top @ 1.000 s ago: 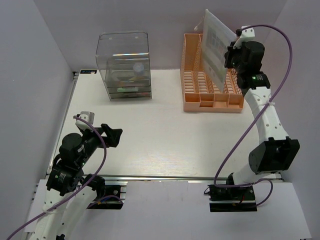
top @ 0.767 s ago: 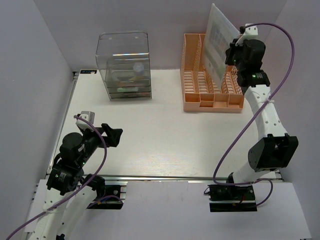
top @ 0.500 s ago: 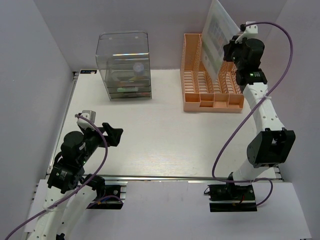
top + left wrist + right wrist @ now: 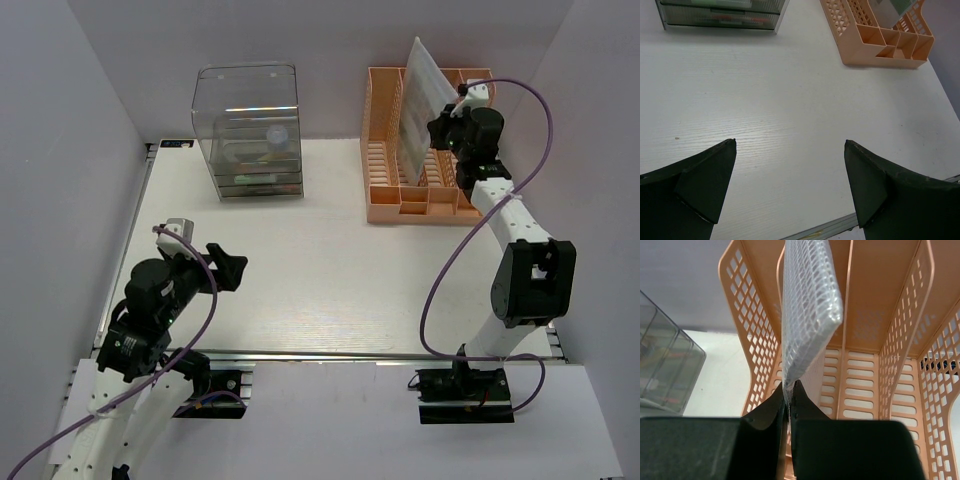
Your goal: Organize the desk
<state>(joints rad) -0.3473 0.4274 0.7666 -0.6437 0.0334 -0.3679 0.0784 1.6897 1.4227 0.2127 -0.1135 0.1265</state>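
My right gripper (image 4: 441,128) (image 4: 789,391) is shut on the edge of a translucent white mesh pouch (image 4: 417,105) (image 4: 809,300). The pouch stands upright and edge-on over the orange file rack (image 4: 425,213) (image 4: 871,315), its far end down between the rack's left dividers. I cannot tell whether it touches the rack's floor. My left gripper (image 4: 234,271) (image 4: 790,145) hangs open over the front left of the white desk (image 4: 330,270) (image 4: 790,85). Nothing lies between its dark fingers (image 4: 705,182).
A clear drawer box (image 4: 248,130) (image 4: 720,12) (image 4: 665,365) stands at the back left of the desk, left of the rack (image 4: 875,47). Grey walls close in the back and both sides. A metal rail (image 4: 330,354) runs along the front edge.
The right arm swung the pouch left and down into the rack. The left arm barely moved.
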